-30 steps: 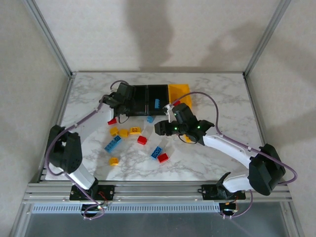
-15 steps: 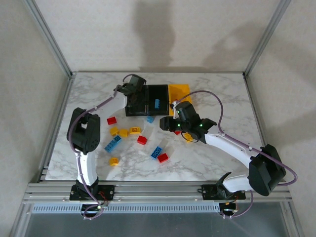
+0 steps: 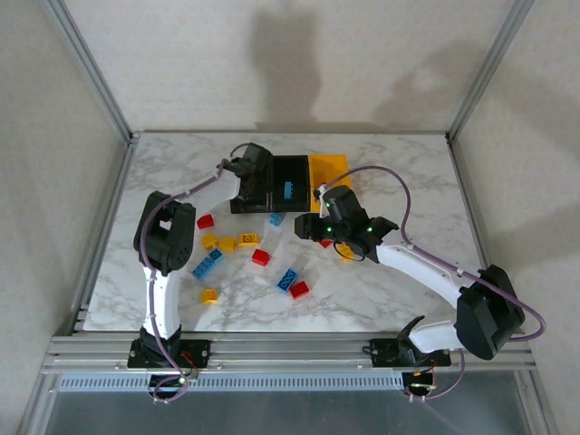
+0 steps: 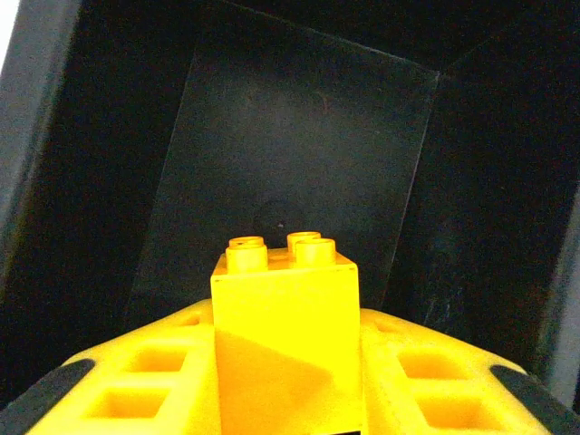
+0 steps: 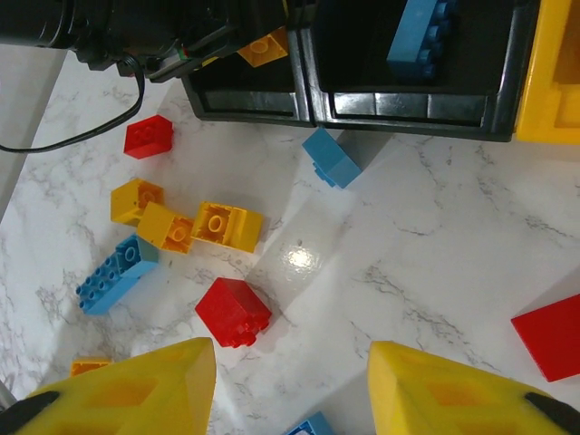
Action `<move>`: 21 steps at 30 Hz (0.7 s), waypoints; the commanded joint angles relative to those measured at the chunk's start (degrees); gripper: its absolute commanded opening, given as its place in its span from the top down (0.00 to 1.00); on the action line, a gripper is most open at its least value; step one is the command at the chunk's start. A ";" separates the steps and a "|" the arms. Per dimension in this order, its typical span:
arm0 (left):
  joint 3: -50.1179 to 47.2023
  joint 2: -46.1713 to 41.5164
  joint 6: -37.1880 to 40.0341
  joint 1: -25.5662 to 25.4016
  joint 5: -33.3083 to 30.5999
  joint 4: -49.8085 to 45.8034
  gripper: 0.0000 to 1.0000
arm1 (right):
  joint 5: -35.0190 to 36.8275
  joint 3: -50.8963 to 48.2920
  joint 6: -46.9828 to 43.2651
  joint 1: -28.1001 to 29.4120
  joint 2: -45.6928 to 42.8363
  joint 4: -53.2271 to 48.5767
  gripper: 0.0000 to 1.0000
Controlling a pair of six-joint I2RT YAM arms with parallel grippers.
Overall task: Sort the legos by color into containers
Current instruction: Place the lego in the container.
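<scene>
We observe the left end effector closed on a yellow brick, held above the floor of the left black bin. The right end effector hovers over the tabletop with jaws apart, holding nothing. One blue brick lies in the middle black bin. Other legos lie loose near the bins.

White marble table in a beige-walled booth.
Plain walls stand at 9, 12 and 3 o'clock. Grey metal posts rise at 10 and 2, a slotted rail runs at 6, and soft shadows fall at 12.
</scene>
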 commanded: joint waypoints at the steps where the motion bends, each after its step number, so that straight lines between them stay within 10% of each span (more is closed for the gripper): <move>1: 1.28 0.87 1.32 -0.05 0.11 -1.37 0.67 | 1.07 0.67 0.17 -0.52 -0.35 -1.03 0.52; 21: 0.13 -1.20 1.50 -0.12 0.17 -1.31 0.53 | 2.29 1.02 -0.07 -0.89 -2.17 -2.51 0.52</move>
